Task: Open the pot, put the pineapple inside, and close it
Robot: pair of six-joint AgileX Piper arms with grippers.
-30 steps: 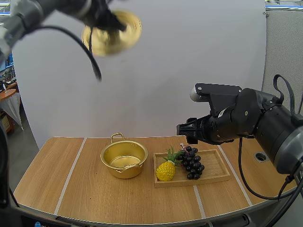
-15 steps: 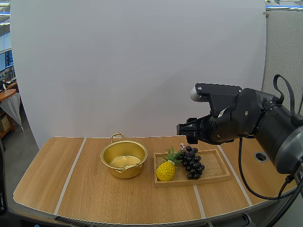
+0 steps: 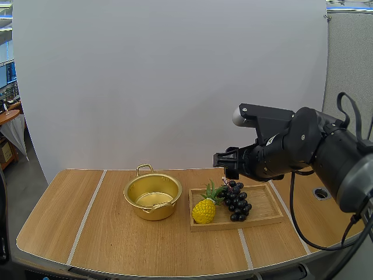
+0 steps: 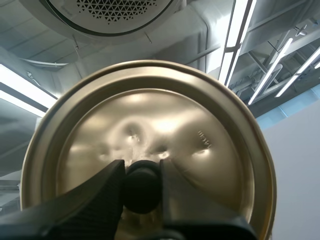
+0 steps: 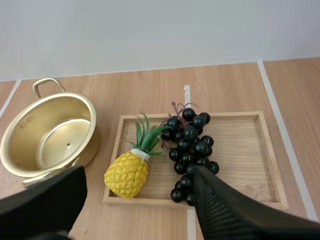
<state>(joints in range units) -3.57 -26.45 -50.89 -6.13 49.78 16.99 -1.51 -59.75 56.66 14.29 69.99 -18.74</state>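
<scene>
The gold pot (image 3: 152, 196) stands open on the table, its inside bare (image 5: 47, 135). A small yellow pineapple (image 3: 204, 210) lies at the left end of the wooden tray (image 3: 265, 214), leaves toward a bunch of dark grapes (image 3: 235, 200). My right gripper (image 3: 227, 165) hovers open above the tray's back left; its fingers (image 5: 220, 210) stand wide apart over the pineapple (image 5: 127, 173) and grapes (image 5: 190, 142). My left gripper (image 4: 142, 186) is shut on the black knob of the gold lid (image 4: 190, 130), held high up with its top facing the camera.
The tray (image 5: 240, 150) sits just right of the pot, on a wooden table (image 3: 70, 216) with pale stripes. A round hole (image 3: 320, 192) lies in the table at the far right. Bare wood stretches left of and in front of the pot.
One second ago my left arm held the lid at the high view's upper left; it has since left that view. The right gripper has edged slightly left over the tray.
</scene>
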